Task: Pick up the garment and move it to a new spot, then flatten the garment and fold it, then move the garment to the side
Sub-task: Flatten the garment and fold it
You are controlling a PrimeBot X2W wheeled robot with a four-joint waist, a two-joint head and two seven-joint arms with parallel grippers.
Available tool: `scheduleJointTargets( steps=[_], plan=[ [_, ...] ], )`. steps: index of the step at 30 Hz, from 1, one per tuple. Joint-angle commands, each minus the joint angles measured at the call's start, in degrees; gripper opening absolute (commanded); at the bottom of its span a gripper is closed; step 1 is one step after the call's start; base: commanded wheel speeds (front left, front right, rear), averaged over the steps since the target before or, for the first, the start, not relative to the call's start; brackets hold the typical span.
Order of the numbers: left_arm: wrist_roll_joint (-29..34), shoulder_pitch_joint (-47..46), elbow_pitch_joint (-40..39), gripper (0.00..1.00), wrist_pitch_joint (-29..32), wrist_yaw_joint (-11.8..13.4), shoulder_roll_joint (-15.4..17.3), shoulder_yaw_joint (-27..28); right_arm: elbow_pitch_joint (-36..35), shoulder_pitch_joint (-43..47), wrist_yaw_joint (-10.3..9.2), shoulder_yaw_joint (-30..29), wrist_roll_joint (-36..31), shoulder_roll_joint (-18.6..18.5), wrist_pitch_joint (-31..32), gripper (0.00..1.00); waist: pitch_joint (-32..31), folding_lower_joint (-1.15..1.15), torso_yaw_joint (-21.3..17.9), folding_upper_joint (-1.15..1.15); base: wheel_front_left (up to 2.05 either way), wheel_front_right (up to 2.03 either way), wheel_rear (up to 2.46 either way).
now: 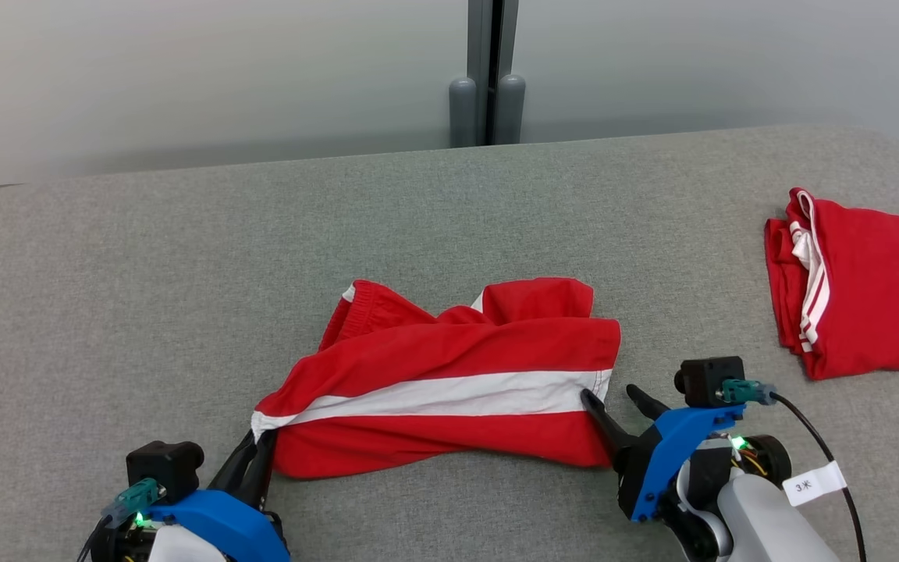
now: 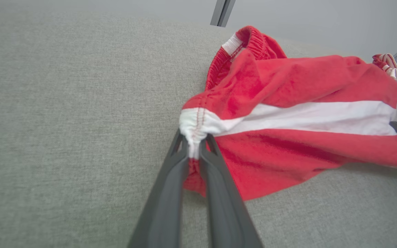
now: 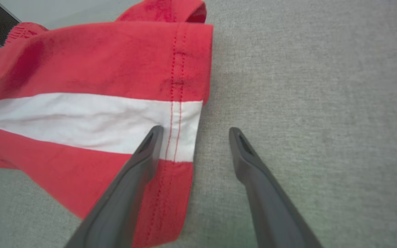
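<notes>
1. One garment (image 1: 449, 367) lies crumpled near the bench's (image 1: 184, 273) front edge; left end effector (image 1: 261, 441) is pinched shut on its striped corner, and right end effector (image 1: 607, 390) is wide open astride the opposite hem, holding nothing.
2. Flattening seems begun; folding and moving aside remain.
3. Open room lies behind and left; a folded red garment (image 1: 871, 289) occupies the right edge.

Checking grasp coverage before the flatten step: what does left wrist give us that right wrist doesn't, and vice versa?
Left wrist: left gripper shut on the bunched stripe end of the garment, the elastic waistband, and a second red garment at the far right.
Right wrist: right gripper open, one finger over the stitched hem, the other over bare grey cushion, nothing pinched.
Shared: the same red garment with its white stripe lying on the cushion; a right finger also edges into left wrist's frame.
</notes>
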Motion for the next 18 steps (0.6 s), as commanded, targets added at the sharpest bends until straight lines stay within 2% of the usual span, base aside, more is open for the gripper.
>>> scheduleJointTargets(
  steps=[1, 9, 18],
  plan=[
    [-0.05, -0.28, -0.23, 0.00, -0.10, 0.34, 0.41, 0.26, 0.25, -1.24, 0.03, 0.12, -0.39, -0.07, -0.40, 1.00, 0.02, -0.01, -0.04, 0.00, 0.00, 0.00, 0.00],
    [-0.27, -0.75, -1.11, 0.00, 0.39, 0.40, 0.78, -0.06, 1.44, -3.09, 0.03, 4.87, 3.72, -0.20, 0.98, 1.00, 0.41, -0.01, 0.14, 0.00, 0.00, 0.00, 0.00],
    [-0.46, -0.87, -1.65, 0.00, 0.74, 0.68, 1.63, -0.11, 1.43, -4.05, 0.03, 9.51, 8.15, -2.96, 0.69, 1.00, 0.96, -0.01, 0.34, 0.00, 0.00, 0.00, 0.00]
  ],
)
